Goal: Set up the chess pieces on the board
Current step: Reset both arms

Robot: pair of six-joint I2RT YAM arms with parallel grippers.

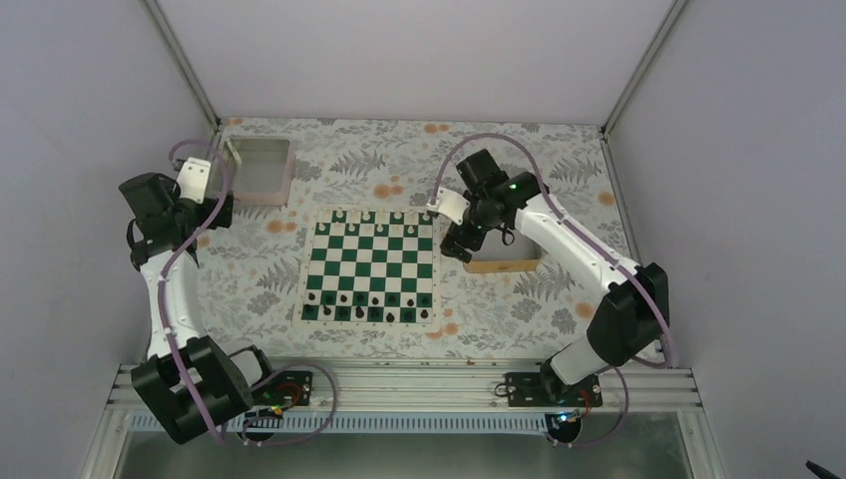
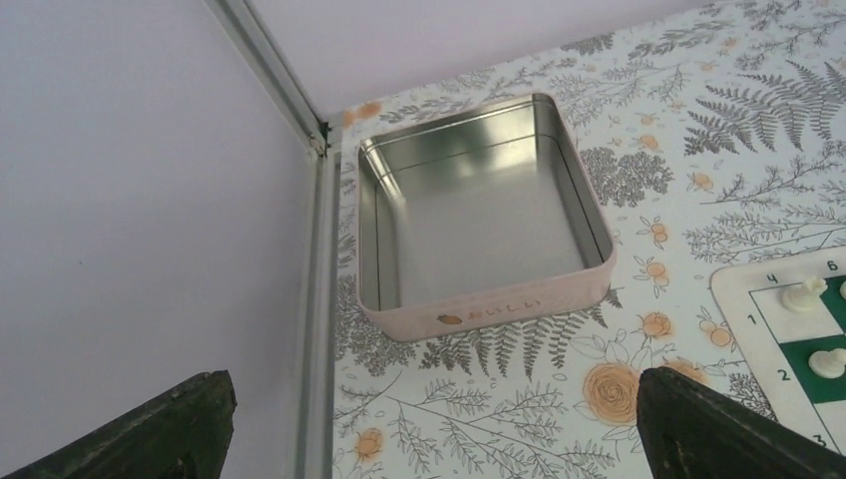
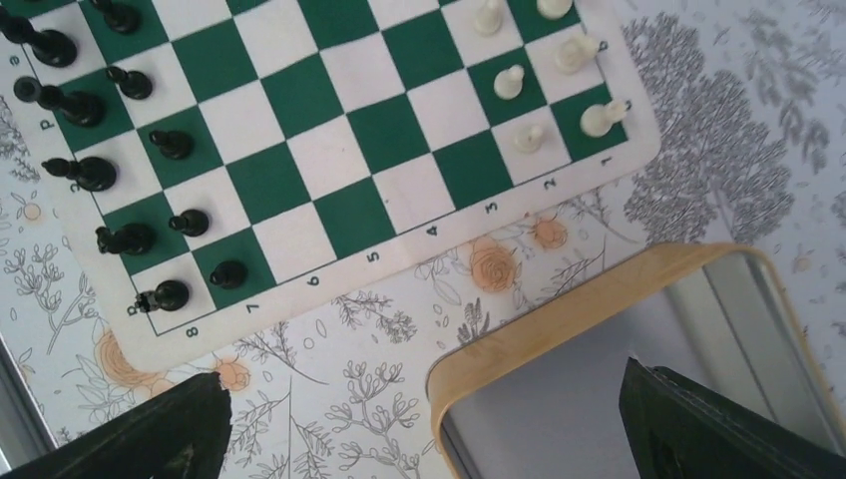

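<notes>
Seen from above, the board [image 1: 371, 264] lies flat in the middle of the flowered desk [image 1: 259, 279], between my two arms. The black chess pieces [image 1: 371, 304] stand in the two rows nearest my bases, and the white pieces [image 1: 371, 216] line the far edge. My left tool [image 1: 221, 208] hangs near the pale tin [image 1: 257, 168] in the far-left corner. My right tool [image 1: 454, 245] hangs over the left end of the gold-rimmed tray [image 1: 509, 264], which sits just beside the board's right edge. This view is too small to show how either tool stands.

The wrist cameras show that. On my left wrist the jaws sit at the two bottom corners of the picture, spread wide, with the pale tin and the desk cloth in view between them. My right tool is just as wide, with the tray's rim and the cloth between its jaws.

The wrist views also show the writing. The tin's front wall carries a small gold mark and a line of gold lettering too faint to read. The board's cream border has printed digits. The left wrist view shows 1, 2 and 3 beside two white pieces. The right wrist view shows 1 to 8 along the edge facing the tray, with black pieces on rows 7 and 8 and white on 1 and 2. The letters on the adjoining edge are turned and I cannot read them with certainty.
</notes>
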